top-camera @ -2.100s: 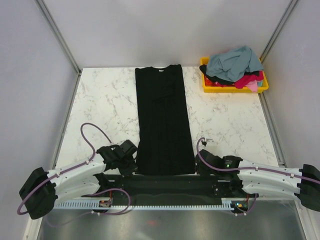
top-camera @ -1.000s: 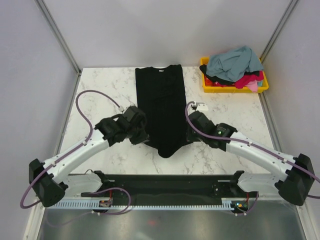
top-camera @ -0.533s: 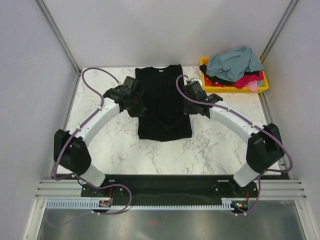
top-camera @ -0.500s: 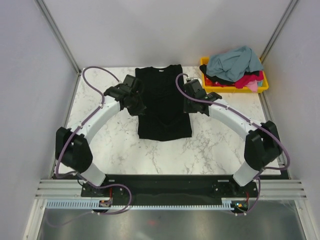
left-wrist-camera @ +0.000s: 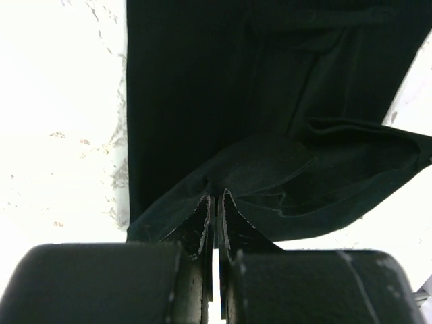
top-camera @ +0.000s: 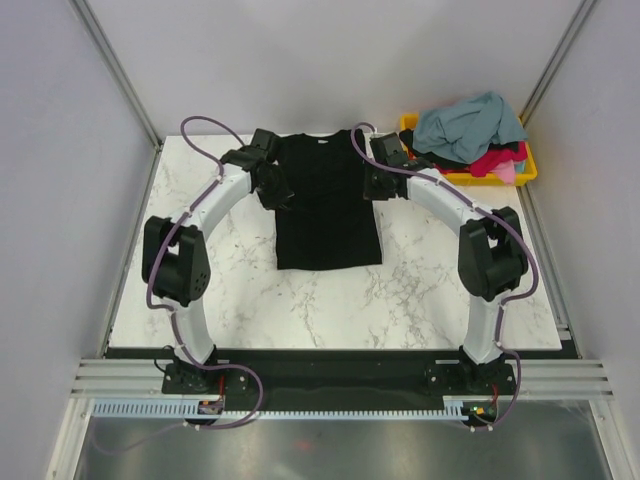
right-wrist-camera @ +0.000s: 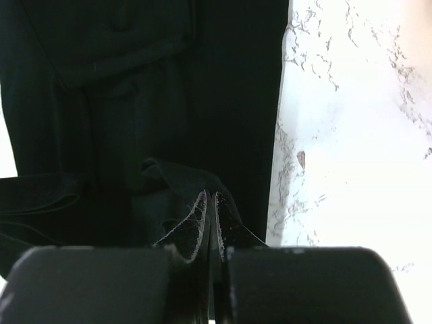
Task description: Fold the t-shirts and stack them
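**Both arms have swung the hem far up the desk**

Since half a second ago the two arms have reached further out. The doubled-over black t-shirt [top-camera: 328, 215] is now shorter than it was, and its near edge is a clean fold lying square on the marble desk [top-camera: 420, 290].

Past that fold, the left end effector [top-camera: 273, 188] sits at the shirt's left edge and the right end effector [top-camera: 371, 182] at its right edge, roughly level with each other. In the left wrist view the left end effector [left-wrist-camera: 214, 200] is pinched nearly closed on a peak of black cloth. The right wrist view shows the right end effector [right-wrist-camera: 209, 197] clamped on its corner in the same way. Loose pleats trail inward from both pinches, so the upper layer looks slack rather than flat.

To finish this fold well, I would:
- Draw the two corners slightly apart to take up that slack.
- Lower both corners together so the hem lands parallel to the shoulders, side edges over side edges.
- Let go only once the cloth rests on the layer below, since an early release would probably leave a ridge.

Beyond the grips, the collar end lies at the desk's far edge. Further right, the heap of other t-shirts [top-camera: 468, 128] waits in the yellow bin [top-camera: 526, 176].
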Tool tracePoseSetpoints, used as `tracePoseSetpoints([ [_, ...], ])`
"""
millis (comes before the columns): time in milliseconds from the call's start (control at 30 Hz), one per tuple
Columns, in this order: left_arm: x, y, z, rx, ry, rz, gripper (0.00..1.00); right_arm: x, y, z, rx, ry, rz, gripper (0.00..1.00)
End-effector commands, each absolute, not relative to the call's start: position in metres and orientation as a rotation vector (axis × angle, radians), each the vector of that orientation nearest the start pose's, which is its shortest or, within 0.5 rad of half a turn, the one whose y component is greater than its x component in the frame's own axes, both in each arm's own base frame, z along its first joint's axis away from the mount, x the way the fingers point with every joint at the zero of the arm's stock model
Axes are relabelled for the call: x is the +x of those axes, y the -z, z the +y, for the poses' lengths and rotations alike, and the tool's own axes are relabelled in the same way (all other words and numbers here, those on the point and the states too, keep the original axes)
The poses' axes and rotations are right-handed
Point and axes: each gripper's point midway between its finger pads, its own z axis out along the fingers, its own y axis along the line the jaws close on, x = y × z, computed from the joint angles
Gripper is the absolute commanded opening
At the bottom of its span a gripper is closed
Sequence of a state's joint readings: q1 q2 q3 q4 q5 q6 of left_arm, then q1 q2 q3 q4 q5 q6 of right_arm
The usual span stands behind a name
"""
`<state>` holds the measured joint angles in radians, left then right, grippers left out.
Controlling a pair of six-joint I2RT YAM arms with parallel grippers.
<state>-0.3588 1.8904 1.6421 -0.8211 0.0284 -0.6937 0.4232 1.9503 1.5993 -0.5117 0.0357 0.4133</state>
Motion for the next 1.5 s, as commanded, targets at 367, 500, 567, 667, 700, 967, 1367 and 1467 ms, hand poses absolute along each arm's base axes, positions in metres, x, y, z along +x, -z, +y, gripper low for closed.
tracePoseSetpoints([
  [367, 0.456, -0.117, -0.174, -0.409, 0.358, 2.63, 0.02, 0.496, -0.094, 0.219, 0.02, -0.44, 2.473, 0.0],
  [500, 0.463, -0.095, -0.173, -0.422, 0.352, 2.672, 0.02, 0.505, -0.077, 0.214, 0.053, -0.438, 2.499, 0.0],
  [567, 0.465, -0.082, -0.172, -0.438, 0.345, 2.694, 0.02, 0.508, -0.067, 0.213, 0.062, -0.43, 2.515, 0.0],
  [667, 0.471, -0.075, -0.17, -0.444, 0.345, 2.705, 0.02, 0.513, -0.059, 0.208, 0.091, -0.42, 2.526, 0.0],
  [700, 0.472, -0.068, -0.17, -0.446, 0.341, 2.715, 0.02, 0.514, -0.056, 0.207, 0.099, -0.418, 2.53, 0.0],
  [967, 0.493, -0.069, -0.15, -0.506, 0.333, 2.723, 0.28, 0.541, -0.052, 0.197, 0.183, -0.467, 2.527, 0.66],
  [1367, 0.487, -0.169, -0.1, -0.522, 0.285, 2.541, 0.82, 0.541, -0.153, 0.174, 0.169, -0.485, 2.37, 0.9],
  [1467, 0.456, -0.163, -0.105, -0.503, 0.268, 2.577, 0.74, 0.498, -0.146, 0.184, 0.128, -0.524, 2.366, 0.63],
])
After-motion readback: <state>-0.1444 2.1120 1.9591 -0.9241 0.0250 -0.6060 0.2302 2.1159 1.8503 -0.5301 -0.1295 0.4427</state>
